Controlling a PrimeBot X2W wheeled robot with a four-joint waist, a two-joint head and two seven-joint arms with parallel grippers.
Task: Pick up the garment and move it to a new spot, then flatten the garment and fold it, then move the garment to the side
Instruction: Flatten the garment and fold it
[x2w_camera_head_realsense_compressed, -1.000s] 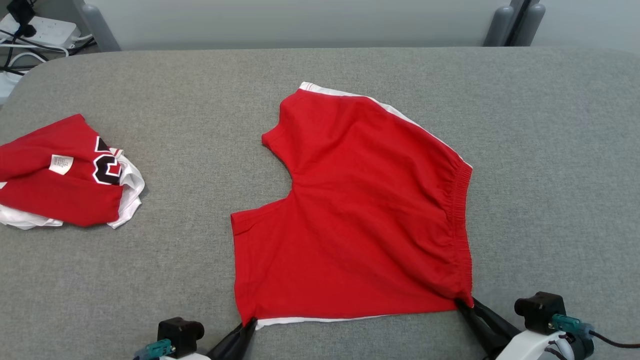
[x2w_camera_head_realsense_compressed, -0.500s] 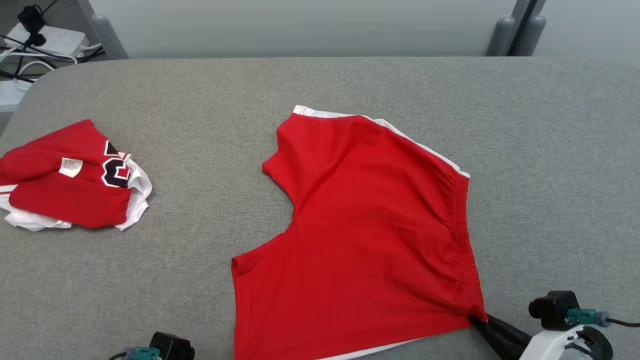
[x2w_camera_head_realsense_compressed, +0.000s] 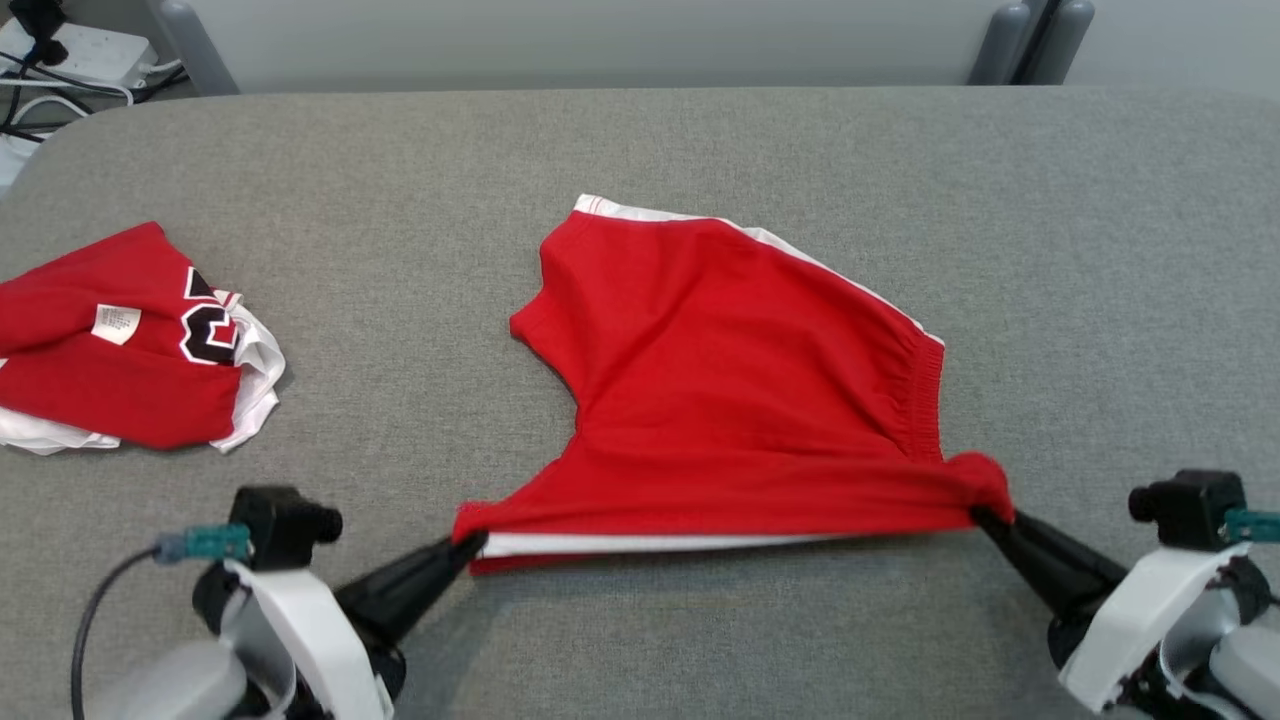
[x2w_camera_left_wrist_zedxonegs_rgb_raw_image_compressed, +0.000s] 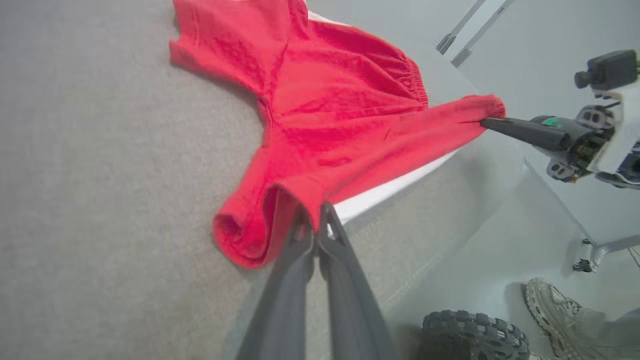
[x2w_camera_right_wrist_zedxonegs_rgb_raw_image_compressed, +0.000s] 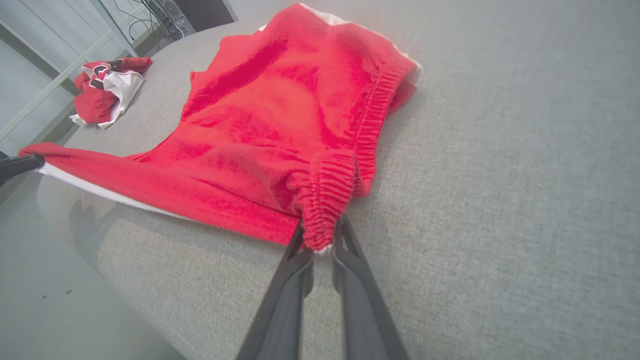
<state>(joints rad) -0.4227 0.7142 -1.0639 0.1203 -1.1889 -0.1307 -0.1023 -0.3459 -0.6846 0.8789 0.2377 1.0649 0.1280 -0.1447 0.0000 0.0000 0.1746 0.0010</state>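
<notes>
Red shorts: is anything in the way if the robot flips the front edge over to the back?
Nothing visible is. The left gripper and right gripper pinch the near corners of the red shorts, and nothing lies on top. The crumpled red jersey sits apart, far left on the table.
</notes>
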